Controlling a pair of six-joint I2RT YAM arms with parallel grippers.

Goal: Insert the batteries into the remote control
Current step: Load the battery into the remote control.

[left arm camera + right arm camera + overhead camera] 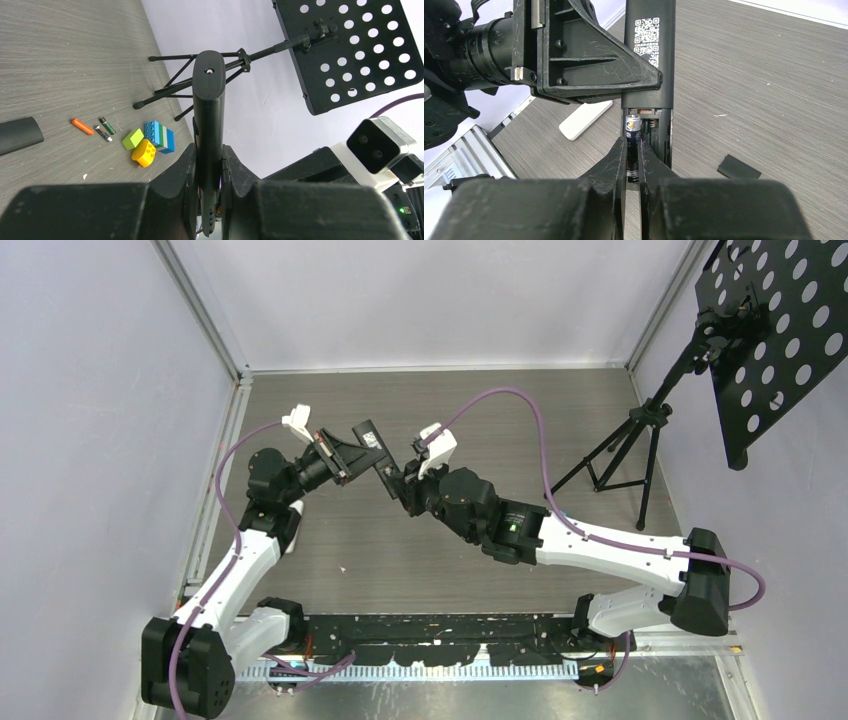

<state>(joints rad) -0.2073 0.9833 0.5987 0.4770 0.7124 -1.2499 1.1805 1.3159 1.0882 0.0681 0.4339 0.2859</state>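
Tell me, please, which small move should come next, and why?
Probably press the right gripper a little toward the remote, so the battery seats in the open bay. The jaws pinch the battery right at that bay, and the left gripper clamps the remote off the table.

Top external: high, far, looking steeply down on the whole worktop (pixel 400 570).
Left wrist: close, sighting along the remote control (pixel 208 115) toward the music stand (pixel 350 50).
Right wrist: close, facing the remote control's back and the left arm (pixel 469 65).
Shared by all: remote control, worktop.
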